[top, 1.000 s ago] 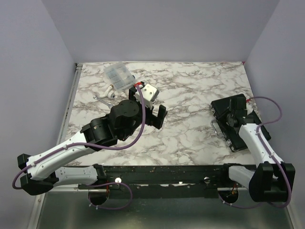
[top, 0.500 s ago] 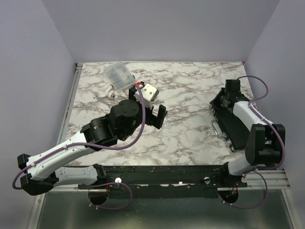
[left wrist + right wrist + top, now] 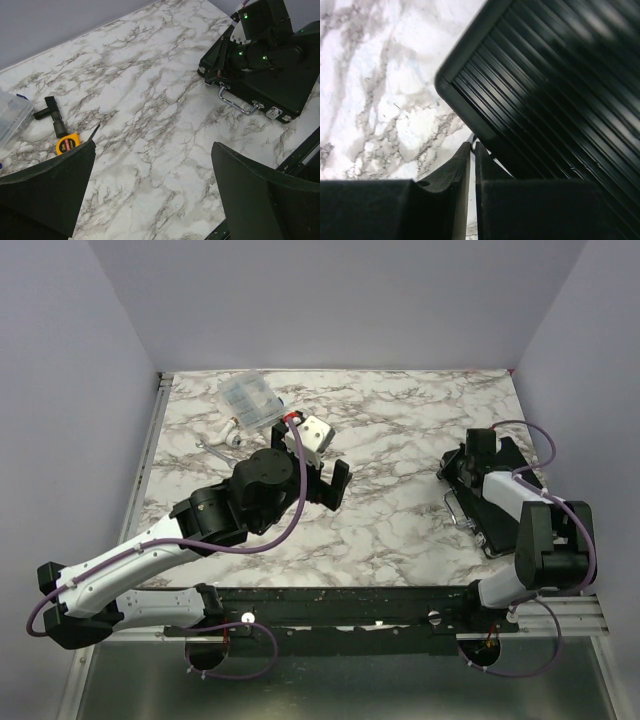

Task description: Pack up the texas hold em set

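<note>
**— Where's the poker set?**
— All I can see of it is the black briefcase [image 3: 492,508]. Its lid is down and it lies flat at the right side of the table [image 3: 400,430], with its silver handle [image 3: 238,103] facing the middle. No chips or cards show loose anywhere I can look.

**— And the arms?**
— The right end effector [image 3: 473,145] is down at the far corner of the case. Its fingers are pressed almost together, with only a slit between them and nothing in it. The left end effector [image 3: 154,147] hangs over mid-table, spread wide and empty, well apart from the case.

**— What worries you?**
— The latches [image 3: 273,113], because I can't tell whether they're snapped. If they aren't, and that arm nudges or lifts at the corner, the lid could gape and the contents spill. The tips also sit just beside the ribbed edge. A shove from there would likely slide or swivel the case rather than press it, and it lies near the table's right edge. A thin pinch on a hard rim could slip off, too.

**— Anything in the way?**
— A tape measure [image 3: 67,144] and a clear compartment box [image 3: 248,400] sit on the far left, well apart from all this.

**— Any brand or lettering?**
— None I can read. The case shows plain black ribs, and the tape measure's face is too small to make out.
</note>
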`<action>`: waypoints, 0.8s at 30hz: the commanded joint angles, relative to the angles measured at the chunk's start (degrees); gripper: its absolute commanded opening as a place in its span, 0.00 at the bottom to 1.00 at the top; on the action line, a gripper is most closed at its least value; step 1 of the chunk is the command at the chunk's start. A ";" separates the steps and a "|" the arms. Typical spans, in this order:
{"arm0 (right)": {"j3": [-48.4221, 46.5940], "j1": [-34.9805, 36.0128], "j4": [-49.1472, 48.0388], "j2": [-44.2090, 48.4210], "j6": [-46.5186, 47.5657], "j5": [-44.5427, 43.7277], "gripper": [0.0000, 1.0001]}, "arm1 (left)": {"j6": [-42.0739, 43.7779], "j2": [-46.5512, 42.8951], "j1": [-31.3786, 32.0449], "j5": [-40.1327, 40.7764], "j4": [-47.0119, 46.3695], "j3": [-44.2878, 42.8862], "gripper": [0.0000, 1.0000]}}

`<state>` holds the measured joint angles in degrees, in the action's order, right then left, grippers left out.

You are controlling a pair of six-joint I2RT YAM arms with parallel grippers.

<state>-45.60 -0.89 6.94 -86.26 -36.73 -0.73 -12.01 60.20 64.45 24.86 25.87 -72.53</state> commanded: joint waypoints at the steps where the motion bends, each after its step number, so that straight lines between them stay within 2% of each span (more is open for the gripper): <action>1: 5.34 0.36 -4.07 -3.40 -0.30 -3.85 0.12 | 0.14 0.37 -0.30 -0.25 -0.57 -1.16 0.98; 7: 5.87 0.80 -2.95 -3.05 1.81 -8.17 0.12 | 0.06 1.31 -0.33 -0.36 -0.63 -1.03 0.98; 11: 4.38 2.24 0.88 -1.14 3.85 -15.24 0.14 | -0.09 2.08 -0.29 -0.73 -0.48 -1.12 0.98; 17: 2.83 2.85 6.62 -4.23 3.47 -24.71 0.15 | -0.21 2.99 -0.36 -0.48 -0.37 -1.12 0.98; 22: -0.19 6.46 8.20 -5.75 5.19 -29.19 0.30 | -0.04 3.27 -0.29 0.04 -0.47 -0.94 0.98; 24: -2.71 9.51 10.86 -7.16 4.86 -34.23 0.38 | 0.01 3.25 -0.30 0.19 -0.70 -0.81 0.99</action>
<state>-46.35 7.38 6.26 -89.10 -34.44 -15.88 -12.01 63.33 64.45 24.86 25.87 -72.53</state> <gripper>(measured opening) 0.309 0.984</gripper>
